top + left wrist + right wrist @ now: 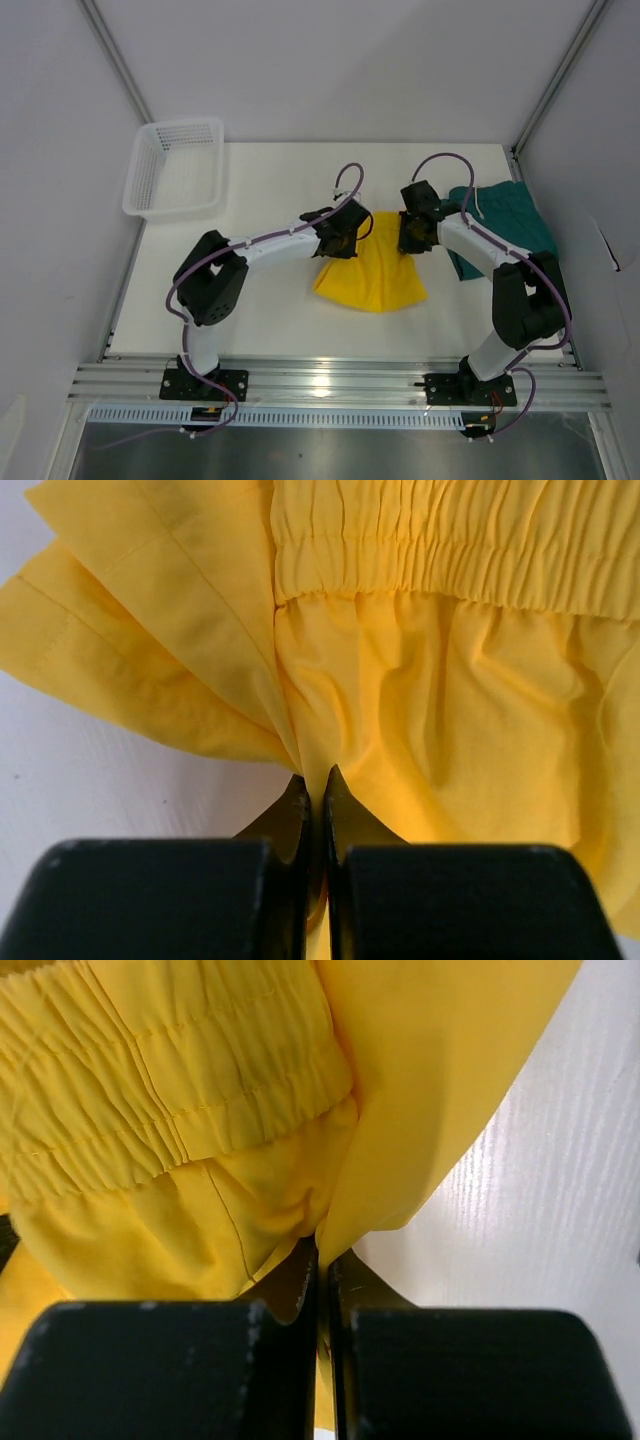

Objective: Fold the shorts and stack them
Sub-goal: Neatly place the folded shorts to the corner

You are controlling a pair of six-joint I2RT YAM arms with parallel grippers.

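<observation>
while yellow shorts (372, 277) lie mid-table, left gripper (317, 790) pinches cloth tight, right gripper (322, 1260) likewise clamps cloth; teal shorts (505, 222) beside right arm.

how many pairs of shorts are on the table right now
2. The yellow shorts lie mid-table, pinched by the left hand and the right hand. The teal shorts lie at the right edge, partly behind the right arm. Nothing shows in the basket.

Yellow shorts (372, 276) lie bunched mid-table; dark teal-green shorts (505, 225) lie crumpled at right edge.
</observation>
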